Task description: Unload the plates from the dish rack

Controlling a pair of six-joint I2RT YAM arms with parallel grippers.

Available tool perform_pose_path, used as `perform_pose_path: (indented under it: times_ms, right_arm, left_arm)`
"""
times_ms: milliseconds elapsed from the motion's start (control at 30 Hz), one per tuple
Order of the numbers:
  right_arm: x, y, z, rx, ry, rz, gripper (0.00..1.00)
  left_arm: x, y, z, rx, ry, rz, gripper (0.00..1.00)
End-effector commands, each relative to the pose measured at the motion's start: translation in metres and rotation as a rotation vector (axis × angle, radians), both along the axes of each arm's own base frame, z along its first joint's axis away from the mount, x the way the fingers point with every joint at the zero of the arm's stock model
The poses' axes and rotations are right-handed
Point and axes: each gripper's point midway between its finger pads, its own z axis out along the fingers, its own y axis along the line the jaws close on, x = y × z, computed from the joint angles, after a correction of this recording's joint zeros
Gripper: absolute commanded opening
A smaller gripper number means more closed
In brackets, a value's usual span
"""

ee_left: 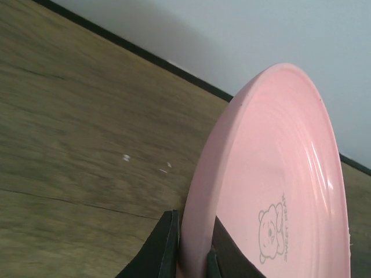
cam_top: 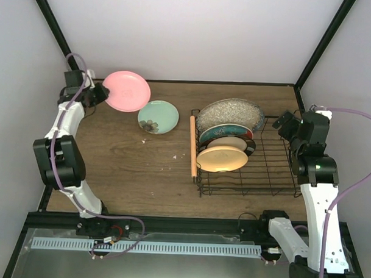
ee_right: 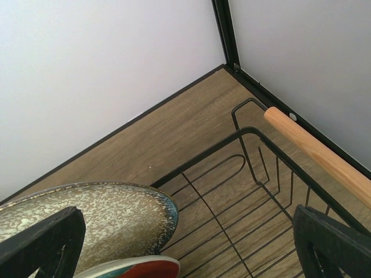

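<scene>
Plates first, says the inspector: where does each one stand?

Technician: Four stand on edge in the dish rack (cam_top: pixel 271 174), packed toward its left end. Far to near: large grey speckled plate (cam_top: pixel 230 114), red plate with teal flower (cam_top: pixel 227 133), cream plate with dark patterned rim (cam_top: pixel 232 143), orange-yellow plate (cam_top: pixel 222 158). Two are outside the rack, at the left half of the table (cam_top: pixel 129 167). The pale green plate (cam_top: pixel 158 117) lies flat. The pink plate (cam_top: pixel 127 90) is at the far left, its edge meeting the green plate's rim in the top view.

Inspector: State of the left gripper (cam_top: pixel 104 93)?

Technician: Closed on the pink plate's rim. The left wrist view shows one finger (ee_left: pixel 165 246) on each face of the plate (ee_left: pixel 278 185), which is tilted. Its far edge rests on neither the table nor the green plate.

Inspector: And the right gripper (cam_top: pixel 287 124)?

Technician: Spread wide and holding nothing. It hovers over the far right part of the rack. In its wrist view the fingers (ee_right: pixel 40 243) sit at opposite bottom corners. The grey plate (ee_right: pixel 98 211) is bottom left with the red plate's rim (ee_right: pixel 139 268) below it, and bare rack wire (ee_right: pixel 204 204) is between the fingers.

Inspector: Rack handles?

Technician: One light wooden rod (cam_top: pixel 193 145) runs along the left side, and another (ee_right: pixel 313 153) shows along the rail in the right wrist view.
</scene>
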Motion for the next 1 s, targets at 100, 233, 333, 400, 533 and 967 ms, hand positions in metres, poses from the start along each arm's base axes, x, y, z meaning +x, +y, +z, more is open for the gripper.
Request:
perform_pose_path:
  times_ms: [100, 233, 333, 400, 533, 967]
  right_arm:
    - [0.000, -0.004, 0.026, -0.005, -0.057, -0.027, 1.00]
    - [-0.008, -0.008, 0.027, 0.001, -0.055, -0.055, 1.00]
    - [-0.014, -0.010, 0.025, 0.012, -0.054, -0.076, 1.00]
    - [-0.017, -0.011, 0.023, 0.019, -0.047, -0.088, 1.00]
    - [-0.018, -0.012, 0.020, 0.034, -0.044, -0.102, 1.00]
    - [-0.018, -0.015, 0.022, 0.056, -0.053, -0.133, 1.00]
  left_arm:
    - [0.020, -0.070, -0.048, -0.095, 0.066, -0.136, 0.04]
    - [0.029, -0.079, -0.074, -0.109, 0.106, -0.151, 0.04]
    - [0.036, -0.084, -0.088, -0.117, 0.129, -0.169, 0.04]
    - [0.039, -0.090, -0.097, -0.118, 0.147, -0.186, 0.04]
    - [0.041, -0.106, -0.115, -0.114, 0.182, -0.224, 0.04]
    - [0.039, -0.128, -0.146, -0.097, 0.253, -0.259, 0.08]
